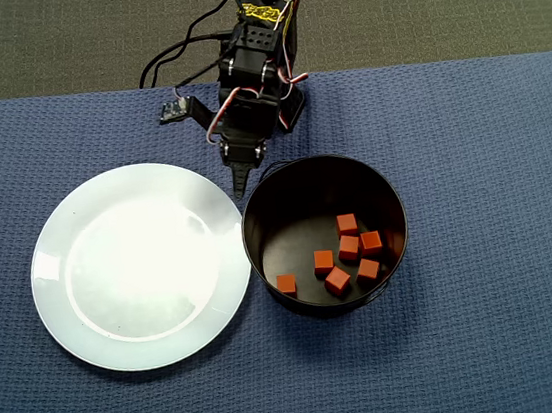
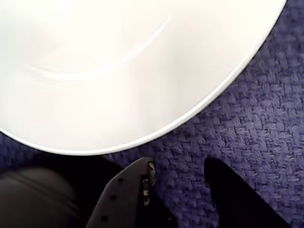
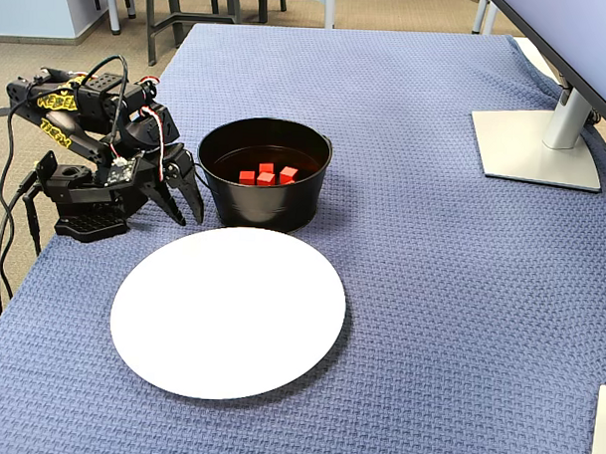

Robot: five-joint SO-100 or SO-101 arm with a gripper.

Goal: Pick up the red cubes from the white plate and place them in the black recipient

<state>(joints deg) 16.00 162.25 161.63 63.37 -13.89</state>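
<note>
Nearest in the fixed view lay the white plate (image 3: 228, 311), bare, with no cube on it in any view. Just beyond it, at about twelve o'clock, stood the black tin (image 3: 265, 173), and all seven red cubes (image 1: 348, 251) sat on its floor in the overhead view, clustered toward the tin's four o'clock side. By that count the moving looked finished, which would explain why the arm (image 3: 92, 150) reached in low from the surface's left edge to the gap between plate and tin rather than over either dish.

The end effector (image 2: 178, 178) hung empty, its two fingers slightly spread with blue cloth showing between them in the wrist view, pointing down at the gap where plate rim and tin wall nearly met.

Farther off, at roughly two o'clock from the tin, a monitor stand (image 3: 540, 146) rested on the blue woven cloth (image 3: 430, 291), well apart from the work. Chair legs (image 3: 191, 9) stood on the floor beyond the far edge. Nothing lay between arm, plate and tin to block a reach.
</note>
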